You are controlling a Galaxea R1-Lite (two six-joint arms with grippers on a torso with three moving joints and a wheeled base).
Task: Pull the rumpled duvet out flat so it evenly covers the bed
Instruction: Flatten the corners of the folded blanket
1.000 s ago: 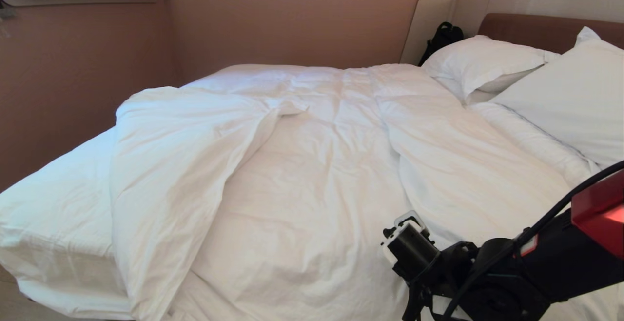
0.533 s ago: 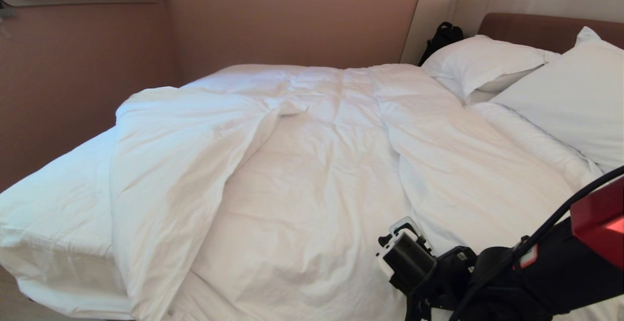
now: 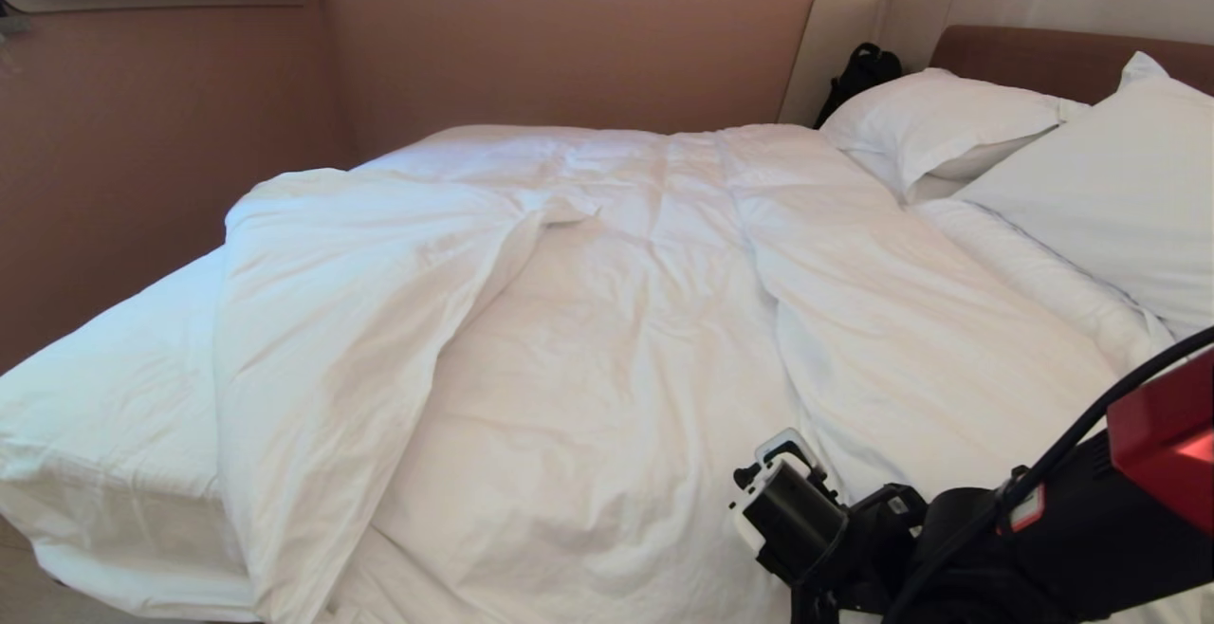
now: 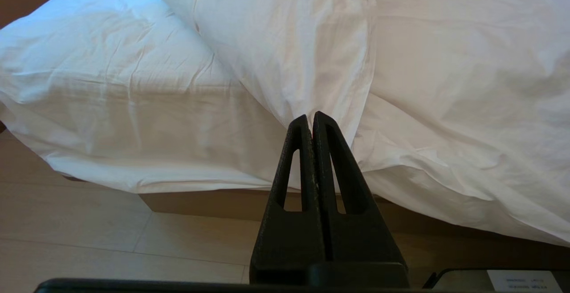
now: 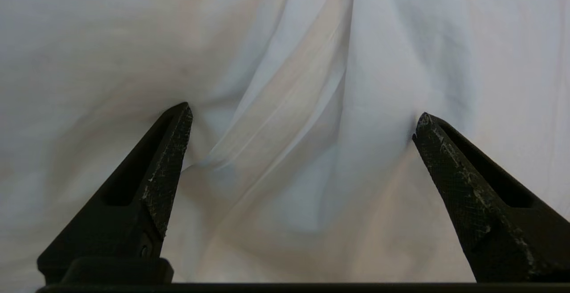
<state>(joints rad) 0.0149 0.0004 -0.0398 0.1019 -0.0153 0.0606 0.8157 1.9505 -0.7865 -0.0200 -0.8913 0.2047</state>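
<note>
Head view: we see the bed (image 3: 104,396) filling most of the frame, its headboard (image 3: 1043,45) at upper right with two white pillows (image 3: 1100,178) in front. The rumpled duvet (image 3: 588,321) lies across the mattress, bunched into a thick fold left of centre; bare fitted sheet (image 3: 114,368) shows at the left edge. A black bag (image 3: 858,74) sits beside the headboard. Our right arm (image 3: 996,548) enters at lower right, over the duvet's near edge.

Right wrist view: right gripper (image 5: 303,128) is spread wide, both fingertips (image 5: 178,119) close against a soft crease of duvet cloth; contact we cannot confirm.

Left wrist view: left gripper (image 4: 311,119) is pressed together, empty, parked off the bed's corner above the pale floor (image 4: 89,239).
</note>
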